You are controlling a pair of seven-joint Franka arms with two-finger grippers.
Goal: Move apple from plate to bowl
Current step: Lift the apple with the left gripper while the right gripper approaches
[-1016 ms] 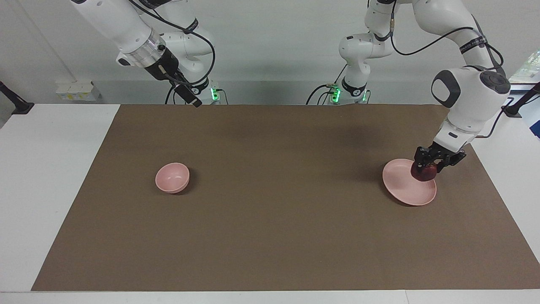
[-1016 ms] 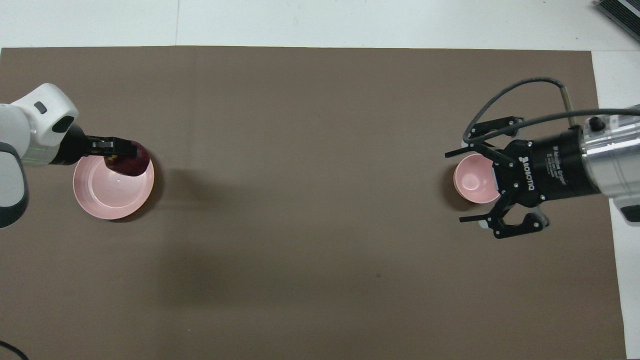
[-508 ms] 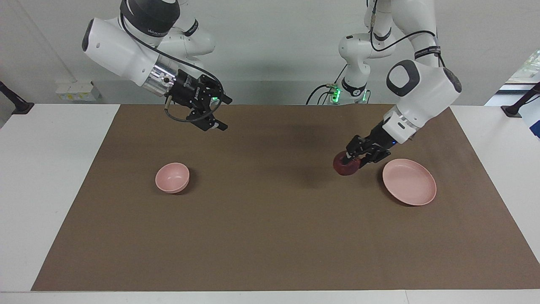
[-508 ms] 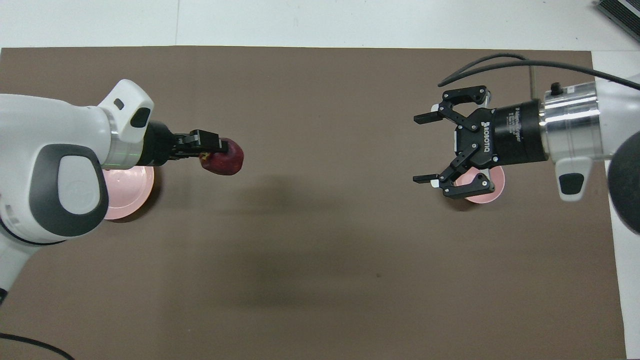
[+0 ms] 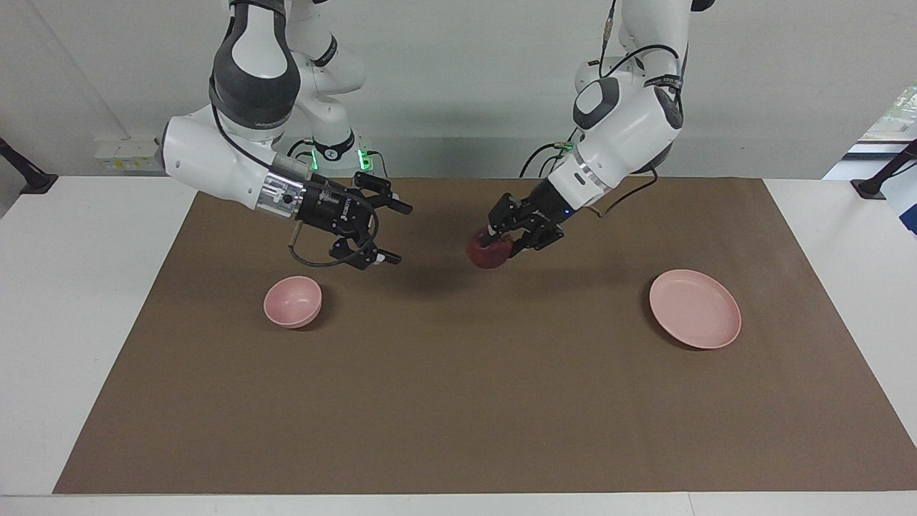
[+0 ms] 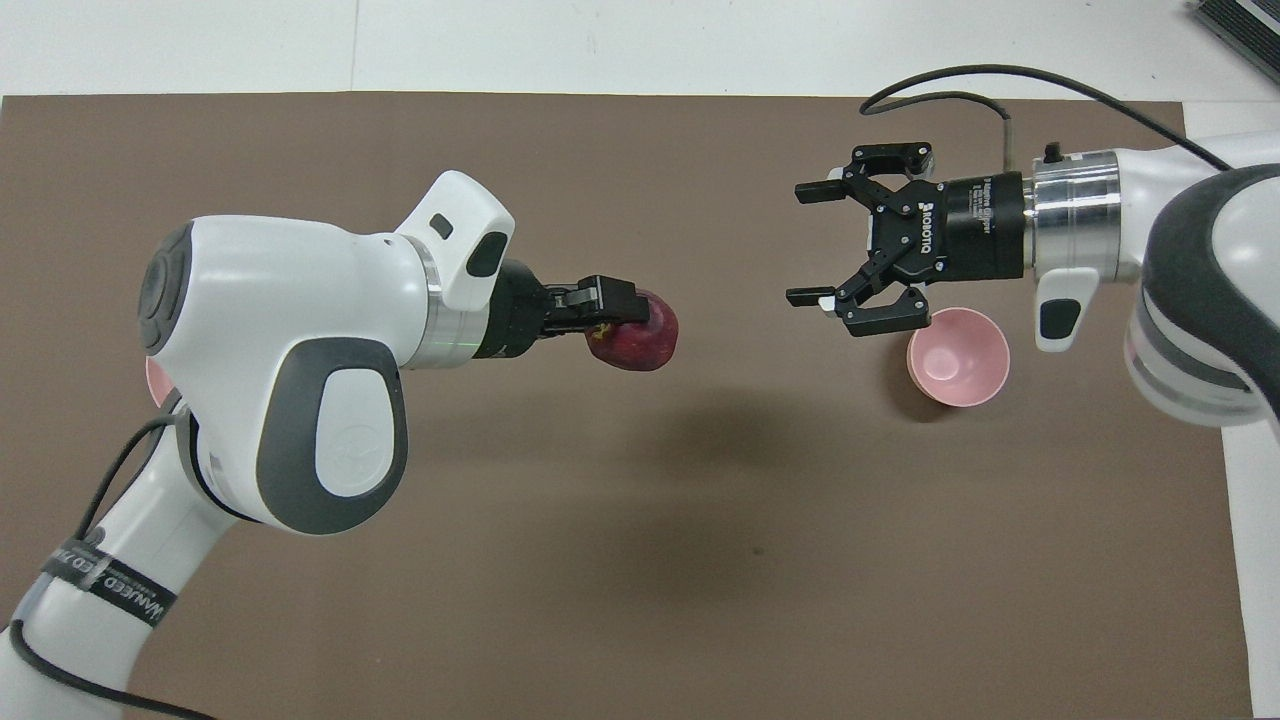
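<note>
The apple, dark red with a yellowish patch, hangs in the air over the middle of the brown mat, clamped at its top between the fingers of the left gripper. We see it clear of the mat, its shadow on the brown surface below, and well apart from both pieces of pink crockery.

From overhead the left arm reaches in high and tilted, the apple jutting from the tip of the left gripper.

The plate lies bare on the mat toward the left arm's end of the table; in the overhead view only a sliver of its rim shows past the arm's white casing.

The bowl sits upright toward the right arm's end, nothing in it.

The right gripper is up in the air beside the bowl, toward the apple, its jaws spread wide and holding nothing. We see its fingers pointing at the apple, with a stretch of mat between the two grippers. Overhead, the right gripper partly overlaps the bowl.
</note>
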